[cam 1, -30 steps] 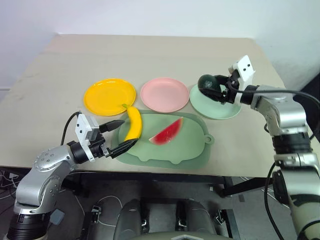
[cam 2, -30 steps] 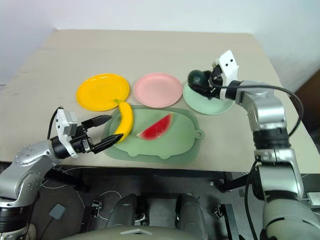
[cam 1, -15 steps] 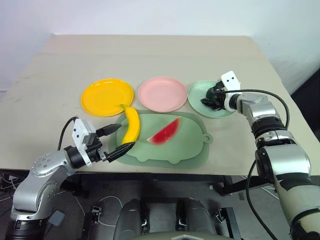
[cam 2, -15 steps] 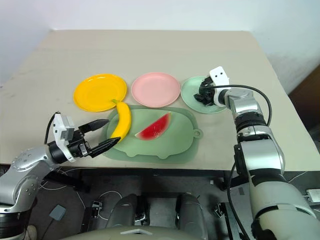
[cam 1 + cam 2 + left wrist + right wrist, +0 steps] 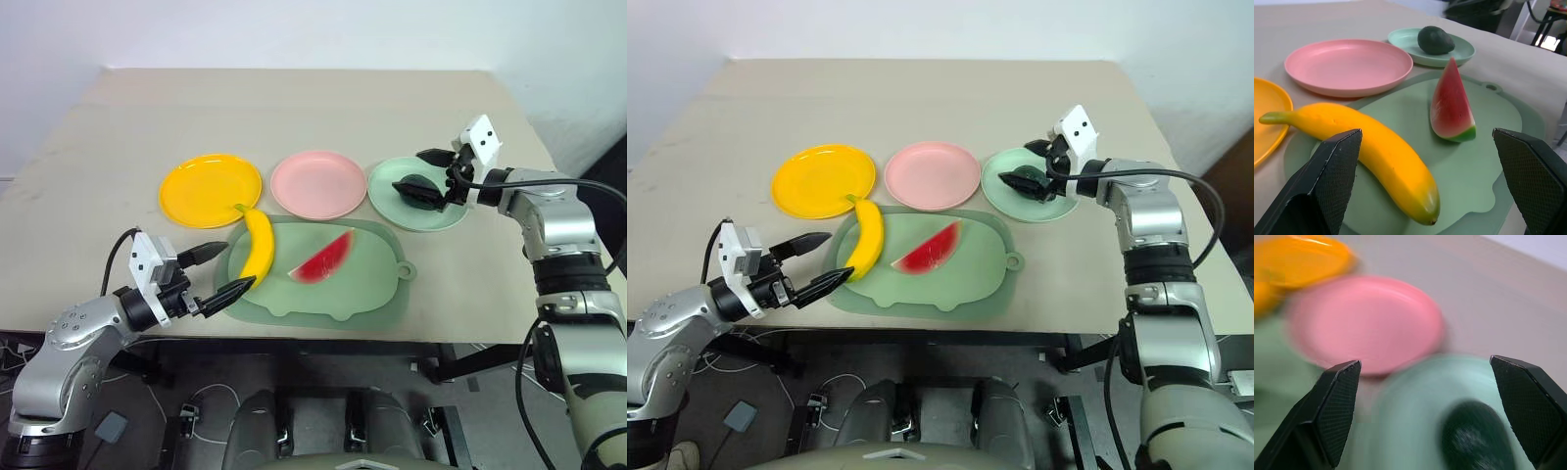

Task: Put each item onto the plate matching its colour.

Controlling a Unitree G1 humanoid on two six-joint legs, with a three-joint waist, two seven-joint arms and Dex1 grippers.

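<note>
Avocado (image 5: 1435,40) down on the mint green plate (image 5: 388,192), my right gripper (image 5: 427,173) spread wide above it, holding nothing

My left gripper (image 5: 217,271) gapes empty near the mat (image 5: 377,289), where I see banana (image 5: 259,246) and watermelon wedge (image 5: 327,257) lying apart

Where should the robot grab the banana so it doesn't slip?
Probably across the thick middle of the banana, coming from above. It lies flat on the pale green mat, its thin stem end pointing toward the yellow plate, so both long sides are free for fingers. The open left claw is nearest it.
</note>
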